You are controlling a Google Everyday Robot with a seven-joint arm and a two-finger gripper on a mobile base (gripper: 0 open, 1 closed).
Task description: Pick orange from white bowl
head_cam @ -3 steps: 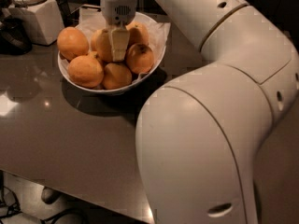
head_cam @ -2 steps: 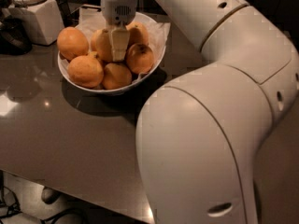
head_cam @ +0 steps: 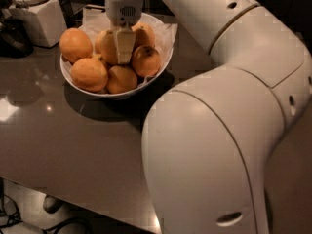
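At eleven o'clock the gripper point(head_cam: 124, 47) sits low in the white bowl point(head_cam: 117, 92), partly hiding the orange point(head_cam: 107, 48) behind it; whether it grasps anything cannot be told.

The gripper point(head_cam: 124, 52) hangs over the middle of the bowl point(head_cam: 115, 93) and covers part of the orange point(head_cam: 108, 47) behind it; whether they touch cannot be told. The arm point(head_cam: 229, 130) hides the table point(head_cam: 73, 145) on the right and runs off the top, right and bottom edges. The top edge cuts the white container point(head_cam: 41, 16), the left edge a dark thing point(head_cam: 12, 35).
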